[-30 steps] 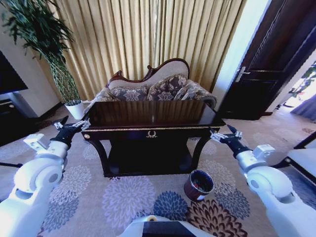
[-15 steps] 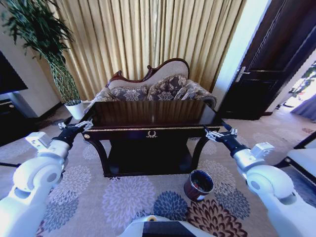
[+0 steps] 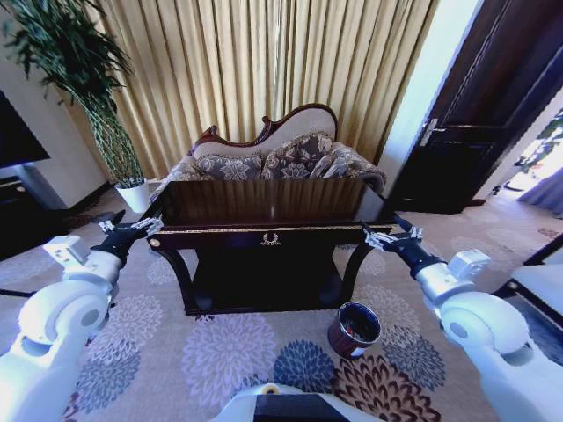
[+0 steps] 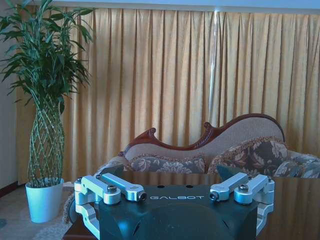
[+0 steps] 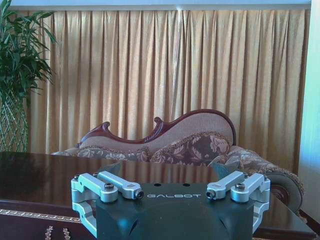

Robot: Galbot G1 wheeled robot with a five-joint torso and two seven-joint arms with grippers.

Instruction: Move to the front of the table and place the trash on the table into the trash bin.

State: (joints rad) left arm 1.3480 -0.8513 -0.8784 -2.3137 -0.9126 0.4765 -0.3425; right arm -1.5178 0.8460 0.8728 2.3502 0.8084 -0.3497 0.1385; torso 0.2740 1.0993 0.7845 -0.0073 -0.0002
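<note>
A: Eyes on the left gripper [image 3: 132, 228] first. It's held out at the table's left front corner, well above the top, fingers spread apart with nothing between them.

B: Same story on the other side. The right gripper [image 3: 384, 235] sits at the right front corner, fingers parted and empty too. From its wrist camera you see both silver finger links [image 5: 118, 188] splayed wide over the glossy tabletop.

A: And the table [image 3: 264, 230] itself, dark wood, gold trim, drawer with a gold pull, stands squarely ahead between the two arms. Its top looks like bare polished wood from here; I can't make out any bottle or paper wads on it.

B: Down on the floral carpet [image 3: 220, 347], the trash bin [image 3: 354, 329] stands near the table's right front leg, below the right arm. Round, maroon, upright, with something small inside that's too dim to identify.

A: Beyond the table there's a carved sofa [image 3: 273, 156] against gold curtains [image 3: 264, 61], and a tall plant in a white pot [image 3: 135, 195] off to the left.
</note>
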